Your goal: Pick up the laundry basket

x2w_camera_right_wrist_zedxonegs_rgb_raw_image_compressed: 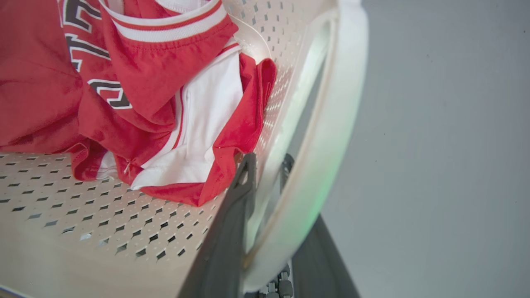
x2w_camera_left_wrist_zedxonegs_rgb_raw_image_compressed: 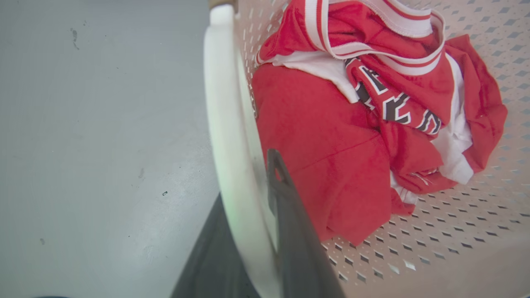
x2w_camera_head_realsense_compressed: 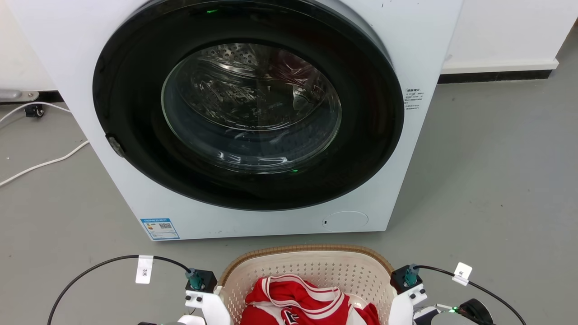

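At the far left a white cable trails over the grey floor, well apart from the work. The washing machine stands behind with its round door shut. The laundry basket sits just in front of the machine's lower front edge, centred between the two arms. Whether its base touches the floor cannot be told from these views.

The left end effector points down at the basket's left side. Its two dark fingers straddle the white loop handle, one inside the basket wall and one outside, narrowed onto the band so that it looks clamped. A crumpled red and white jersey lies on the perforated bottom, just beside that inner finger.

The right end effector mirrors this on the other side. Its fingers are narrow and close around the right loop handle, again one inside and one outside, and the jersey's hem lies against the inner finger.

The basket therefore lies directly between the end effectors, its long axis seemingly running from one handle to the other, left to right across the robot's front. Neither arm is nearer; each has its own handle. The coming move looks like a straight lift, and it turns on both arms rising evenly so the basket stays level.
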